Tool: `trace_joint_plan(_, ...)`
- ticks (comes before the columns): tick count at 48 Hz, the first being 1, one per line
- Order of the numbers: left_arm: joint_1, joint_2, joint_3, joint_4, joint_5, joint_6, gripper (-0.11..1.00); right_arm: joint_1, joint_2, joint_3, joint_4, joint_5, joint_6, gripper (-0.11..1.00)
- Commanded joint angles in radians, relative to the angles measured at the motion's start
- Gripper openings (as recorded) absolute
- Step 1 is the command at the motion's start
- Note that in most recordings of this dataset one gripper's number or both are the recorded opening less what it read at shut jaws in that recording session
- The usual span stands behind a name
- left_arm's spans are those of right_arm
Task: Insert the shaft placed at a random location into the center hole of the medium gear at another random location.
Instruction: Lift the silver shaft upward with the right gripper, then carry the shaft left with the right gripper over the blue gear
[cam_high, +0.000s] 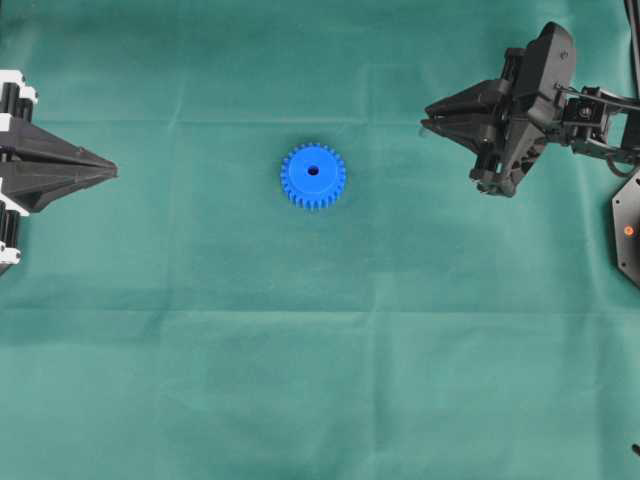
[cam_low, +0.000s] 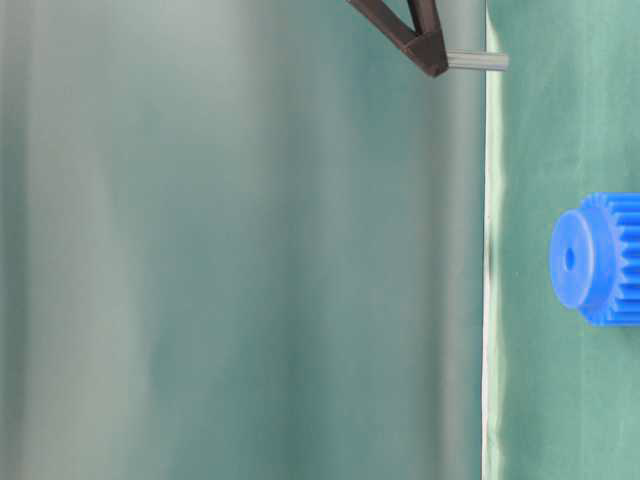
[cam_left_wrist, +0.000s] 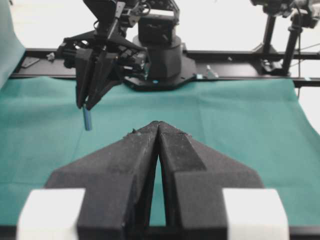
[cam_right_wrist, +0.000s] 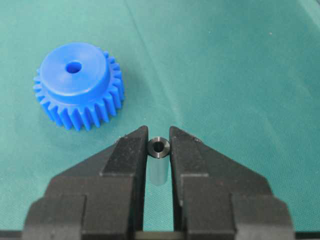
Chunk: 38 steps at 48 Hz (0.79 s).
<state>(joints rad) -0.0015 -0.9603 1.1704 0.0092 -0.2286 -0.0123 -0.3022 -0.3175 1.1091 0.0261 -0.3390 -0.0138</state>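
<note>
The blue medium gear (cam_high: 313, 175) lies flat on the green cloth near the table's middle, its dark center hole (cam_high: 313, 170) facing up. It also shows in the right wrist view (cam_right_wrist: 77, 85) and in the table-level view (cam_low: 597, 258). My right gripper (cam_high: 428, 124) is shut on the shaft (cam_right_wrist: 159, 161), a small silver-grey pin held upright between the fingertips, above the cloth and well to the right of the gear. The shaft sticks out below the tips in the table-level view (cam_low: 477, 61) and the left wrist view (cam_left_wrist: 87, 119). My left gripper (cam_high: 112, 171) is shut and empty at the left edge.
The right arm's black base (cam_left_wrist: 157, 60) and a black rail (cam_left_wrist: 240, 55) stand at the far side of the cloth in the left wrist view. A black plate with an orange dot (cam_high: 628, 232) sits at the right edge.
</note>
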Motion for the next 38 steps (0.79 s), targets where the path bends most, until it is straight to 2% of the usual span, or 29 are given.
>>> trace_joint_plan(1, 0.0, 0.006, -0.015, 0.003, -0.005, 0.002, 0.0, 0.0, 0.002, -0.031, 0.005, 0.0, 0.005, 0.13)
trace_joint_plan(14, 0.0, 0.006, -0.015, 0.002, -0.005, 0.003, 0.0, 0.035, 0.077, -0.104, 0.003, -0.003, 0.006, 0.13)
trace_joint_plan(38, 0.003, 0.009, -0.015, 0.003, -0.005, 0.006, 0.0, 0.137, 0.299, -0.364, 0.0, 0.032, 0.003, 0.13)
